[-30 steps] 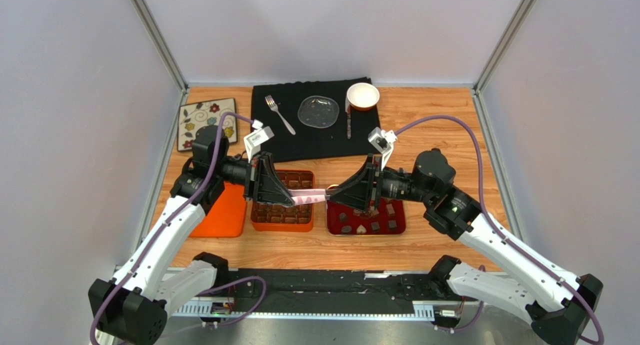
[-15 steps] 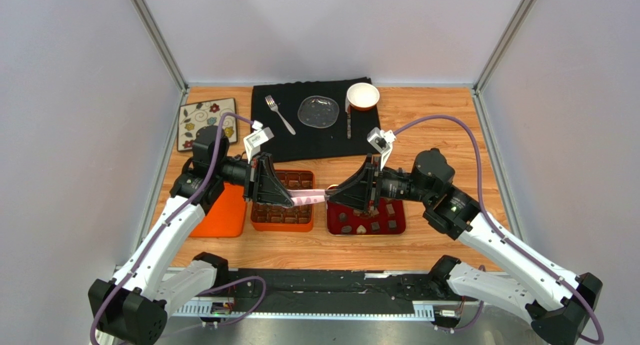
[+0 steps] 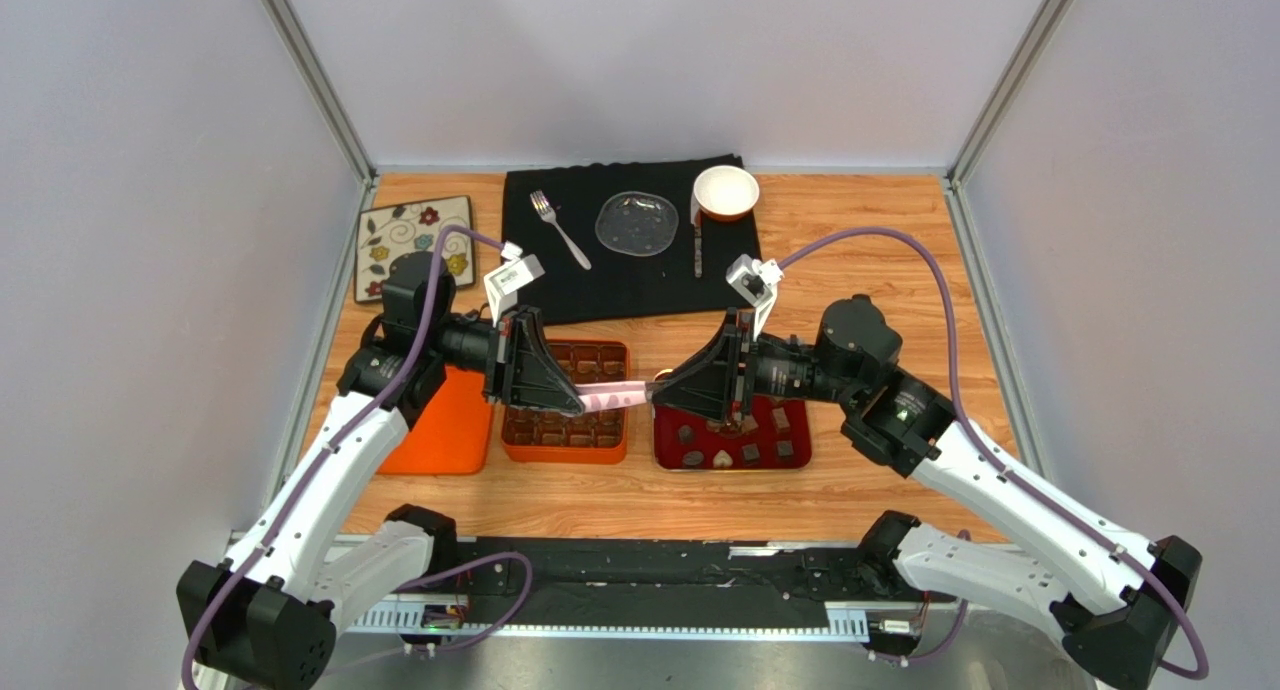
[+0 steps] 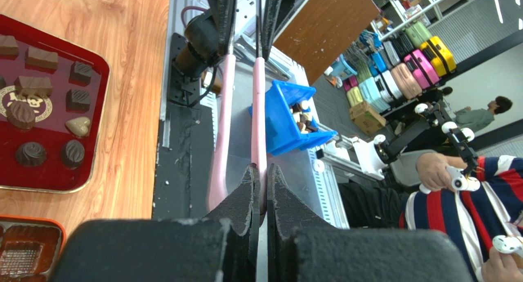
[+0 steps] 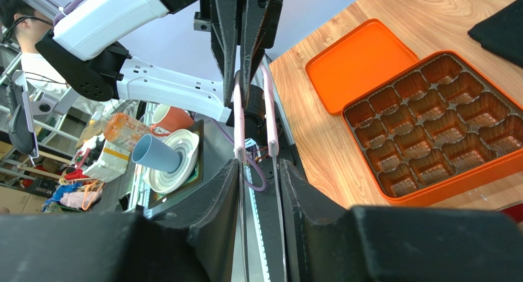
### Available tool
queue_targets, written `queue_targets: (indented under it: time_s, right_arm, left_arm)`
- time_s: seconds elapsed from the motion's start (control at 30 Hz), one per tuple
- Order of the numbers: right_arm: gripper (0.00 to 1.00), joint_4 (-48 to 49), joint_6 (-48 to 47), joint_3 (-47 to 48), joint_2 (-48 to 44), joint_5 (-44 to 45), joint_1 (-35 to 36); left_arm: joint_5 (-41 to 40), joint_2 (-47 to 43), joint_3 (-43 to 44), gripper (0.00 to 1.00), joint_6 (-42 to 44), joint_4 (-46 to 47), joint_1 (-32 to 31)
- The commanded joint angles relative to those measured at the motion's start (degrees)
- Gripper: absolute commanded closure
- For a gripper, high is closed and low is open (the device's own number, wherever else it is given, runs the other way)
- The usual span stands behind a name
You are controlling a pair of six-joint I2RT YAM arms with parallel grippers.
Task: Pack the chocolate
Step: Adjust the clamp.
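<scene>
The tongs [image 3: 616, 396] are pale pink. The chocolates [image 4: 32, 104] are dark brown, one heart-shaped piece [image 4: 78, 127] lighter tan, on a deep red tray [image 3: 793, 447] with a gold rim. The box [image 5: 491, 162] and its lid [image 5: 359, 64] are orange, the compartments glossy brown. The cloth [image 3: 676, 278] is black, the coaster [image 3: 413, 245] floral-patterned.

The wooden table [image 3: 887, 240] carries a black cloth [image 3: 661, 278] at the back, a floral tile [image 3: 394, 248] at the back left, and in front an orange lid [image 3: 446, 428], an orange box [image 3: 568, 438] and a red tray [image 3: 781, 447] in a row.
</scene>
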Motion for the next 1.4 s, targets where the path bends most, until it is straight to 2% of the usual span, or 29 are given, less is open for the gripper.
queue_targets:
  time_s: [0.0,0.2,0.3,0.33,0.43,0.63,0.7,0.83,0.87,1.03,1.1,1.23,1.37]
  right_arm:
    - [0.74,2.7,0.3,3.0,0.2,-0.9,1.3]
    - [0.79,2.3,0.7,3.0,-0.2,-0.6,1.2]
    - [0.80,1.9,0.6,3.0,-0.4,-0.4,1.2]
    - [0.80,1.6,0.3,3.1,-0.5,-0.3,1.2]
    - [0.80,-0.2,-0.6,3.2,-1.1,0.4,1.2]
    - [0.80,-4.0,-2.1,3.3,-3.4,2.9,1.2]
    - [0.80,-5.4,-2.9,3.3,-4.0,4.2,1.1]
    - [0.81,-7.5,-3.9,3.6,-5.5,5.5,1.1]
    - [0.81,-7.8,-4.1,3.7,-5.9,6.0,1.1]
    - [0.81,-12.8,-6.2,5.5,-6.5,9.3,1.0]
    - [0.82,-17.2,-7.5,6.4,-5.9,13.6,1.1]
    - [0.85,-23.9,-8.3,8.4,-3.2,20.5,1.0]
    - [0.86,-28.4,-8.8,9.2,-0.8,27.5,1.0]
  left_arm:
    - [-3.1,-0.1,1.9,1.00,1.9,0.8,0.4]
    - [-3.8,0.3,2.4,0.96,2.7,-0.3,0.4]
    - [-3.7,0.6,2.8,0.84,3.0,-0.9,0.5]
    - [-3.8,0.6,2.9,0.57,3.2,-1.3,0.5]
    - [-5.1,0.5,4.5,0.10,3.5,-3.1,1.1]
    - [-5.4,1.0,8.7,0.08,5.1,-6.4,4.0]
    - [-6.4,1.6,10.9,0.08,8.0,-10.2,5.7]
    - [-13.2,3.7,16.5,0.07,19.6,-24.8,7.2]
    - [-16.9,4.0,17.6,0.07,23.8,-28.9,7.2]
    - [-30.2,1.9,16.3,0.06,29.1,-32.0,7.5]
    - [-35.3,2.1,15.6,0.05,31.3,-34.0,7.5]
    - [-38.6,3.3,13.9,0.05,33.8,-36.2,9.2]
    - [-39.0,4.3,11.3,0.06,35.4,-36.1,13.5]
